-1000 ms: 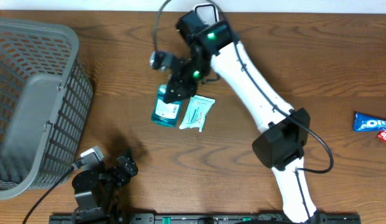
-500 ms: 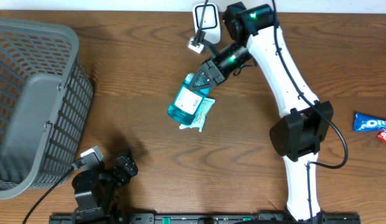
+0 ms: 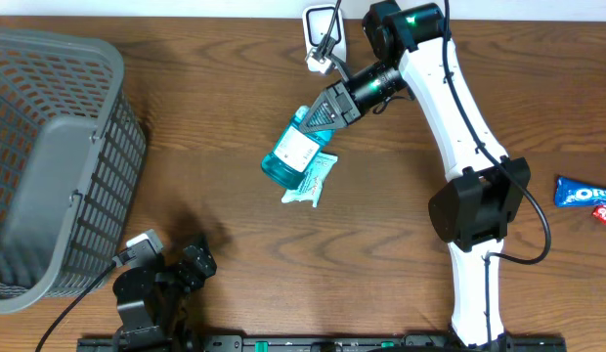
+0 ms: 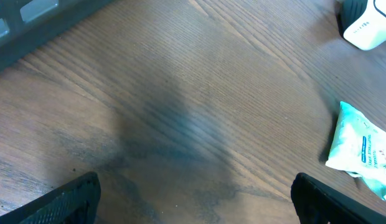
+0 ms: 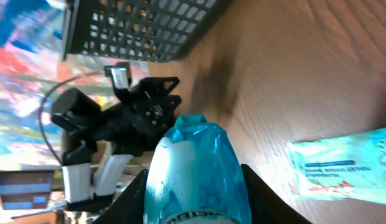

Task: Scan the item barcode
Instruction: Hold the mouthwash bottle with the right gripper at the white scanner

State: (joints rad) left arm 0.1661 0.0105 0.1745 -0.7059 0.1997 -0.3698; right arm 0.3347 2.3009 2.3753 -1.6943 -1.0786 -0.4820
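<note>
currently right gripper (image 3: 324, 114) grips blue bottle (image 3: 293, 154), tilted over wipes packet (image 3: 314, 183); left gripper (image 3: 186, 266), well apart from packet, stands wide open, empty.

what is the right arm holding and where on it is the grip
The right gripper holds the blue bottle by its narrower end, one finger on each side. The left gripper is open and holds nothing.

Overhead view evenly lit and sharp — both wrist views reasonably sharp too.
</note>
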